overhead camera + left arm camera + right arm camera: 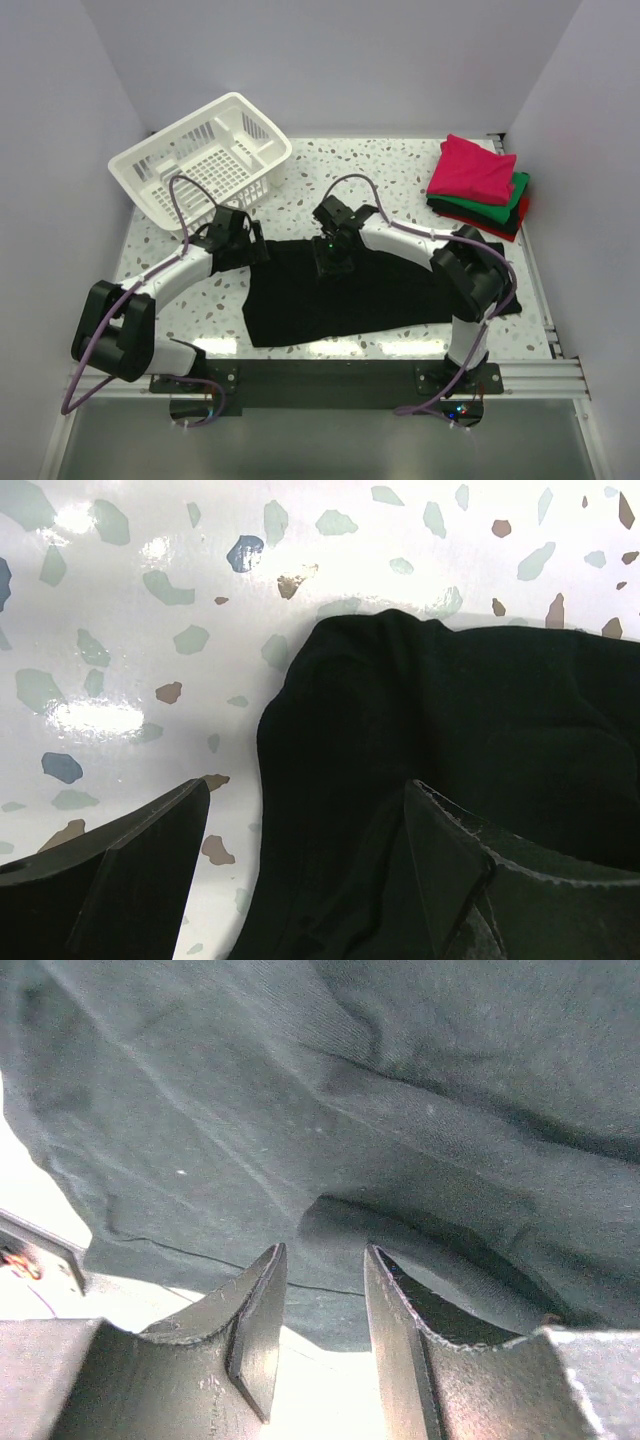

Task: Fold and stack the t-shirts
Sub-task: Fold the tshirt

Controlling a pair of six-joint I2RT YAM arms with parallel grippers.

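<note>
A large black t-shirt (pixel 350 295) lies spread on the speckled table (pixel 330 170), in front of both arms. My left gripper (pixel 238 243) is low over its left upper corner. In the left wrist view it (pixel 308 785) is open wide, one finger over bare table and the other over the black cloth (pixel 450 710). My right gripper (pixel 332 260) hangs over the shirt's left part, inside its far edge. Its jaws (pixel 324 1250) stand open with a narrow gap, a wrinkle of the cloth just past the tips. Folded shirts are stacked back right: pink (pixel 472 168) on top, then green (pixel 505 205), black and red (pixel 521 222).
A white slatted basket (pixel 205 155) sits tilted at the back left, close behind the left gripper. White walls close in the table on the left, back and right. A metal rail (pixel 540 375) runs along the near edge by the arm bases.
</note>
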